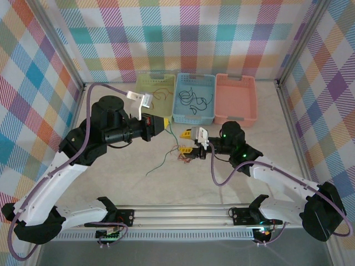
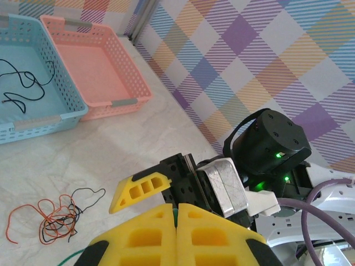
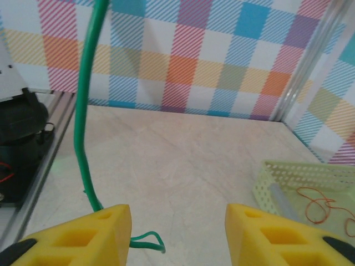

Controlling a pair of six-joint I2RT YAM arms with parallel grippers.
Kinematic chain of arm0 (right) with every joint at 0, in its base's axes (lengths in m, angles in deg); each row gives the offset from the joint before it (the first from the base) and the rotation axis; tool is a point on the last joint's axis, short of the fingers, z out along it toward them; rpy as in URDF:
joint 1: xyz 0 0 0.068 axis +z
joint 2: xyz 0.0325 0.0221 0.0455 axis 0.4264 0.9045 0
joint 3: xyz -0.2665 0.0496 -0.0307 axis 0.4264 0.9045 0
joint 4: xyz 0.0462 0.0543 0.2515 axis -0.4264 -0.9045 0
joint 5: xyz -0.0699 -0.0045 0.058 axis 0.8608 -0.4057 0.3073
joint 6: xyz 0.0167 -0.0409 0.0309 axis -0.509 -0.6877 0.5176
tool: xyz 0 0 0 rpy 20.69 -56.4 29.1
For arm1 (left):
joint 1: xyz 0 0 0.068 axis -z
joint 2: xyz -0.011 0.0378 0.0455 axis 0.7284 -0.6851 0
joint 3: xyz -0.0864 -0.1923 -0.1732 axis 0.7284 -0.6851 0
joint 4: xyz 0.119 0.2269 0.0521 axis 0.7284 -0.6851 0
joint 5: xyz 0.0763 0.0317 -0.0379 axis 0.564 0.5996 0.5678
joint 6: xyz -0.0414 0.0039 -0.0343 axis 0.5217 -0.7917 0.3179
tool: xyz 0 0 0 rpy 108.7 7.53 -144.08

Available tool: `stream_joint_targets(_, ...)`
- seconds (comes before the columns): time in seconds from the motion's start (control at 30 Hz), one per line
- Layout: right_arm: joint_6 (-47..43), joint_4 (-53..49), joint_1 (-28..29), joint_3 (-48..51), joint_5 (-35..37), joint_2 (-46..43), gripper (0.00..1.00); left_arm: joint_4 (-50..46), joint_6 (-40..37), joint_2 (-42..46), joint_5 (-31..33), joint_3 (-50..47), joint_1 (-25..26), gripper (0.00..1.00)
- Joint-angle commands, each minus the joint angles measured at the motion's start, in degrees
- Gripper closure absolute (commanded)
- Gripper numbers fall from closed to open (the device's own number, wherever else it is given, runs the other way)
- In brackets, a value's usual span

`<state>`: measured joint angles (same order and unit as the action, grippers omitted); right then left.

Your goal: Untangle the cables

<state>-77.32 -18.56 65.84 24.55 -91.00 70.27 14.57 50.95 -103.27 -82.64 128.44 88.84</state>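
Observation:
My left gripper is shut on a green cable, pinched between its yellow fingers. That cable hangs from the grip down to the table. In the right wrist view the green cable rises past the left finger, and its curled end lies low between the fingers. My right gripper is open, with its fingers wide apart. A tangle of orange, red and black cables lies on the table just below it.
Three baskets stand at the back: a green basket holding an orange cable, a blue basket with black cables, and a pink basket. Checked walls enclose the table.

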Motion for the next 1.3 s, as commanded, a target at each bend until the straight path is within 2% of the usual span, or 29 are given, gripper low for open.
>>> stream_joint_targets(0.0, -1.8, -4.1, 0.5, -1.7, -6.5, -0.9, 0.49, 1.0, -0.1, 1.2, 0.9, 0.3, -0.6, 1.0)
stream_joint_targets(0.77, -2.1, -7.2, 0.4, -3.2, -15.1, 1.3, 0.46, 0.1, -0.7, 0.1, 0.5, 0.7, -0.5, 1.0)
stream_joint_targets(0.93, -1.5, -5.5, 0.4, -2.1, -11.3, 0.9, 0.61, 0.1, -0.7, 0.5, 1.2, 0.2, -0.6, 1.0)
stream_joint_targets(1.1, 0.0, -0.8, 0.4, 0.7, -0.9, -2.1, 0.98, 0.6, -0.8, 1.8, 3.0, -1.2, -0.6, 1.0)
stream_joint_targets(1.2, 2.2, 1.5, 0.1, 1.9, 7.6, -4.2, 1.0, 0.9, -0.5, 3.4, 6.0, -2.6, -0.5, 1.0)
stream_joint_targets(1.27, 3.8, 1.0, -0.7, 1.5, 10.0, -4.8, 1.0, 1.7, -0.1, 4.9, 8.1, -3.9, -0.5, 1.0)
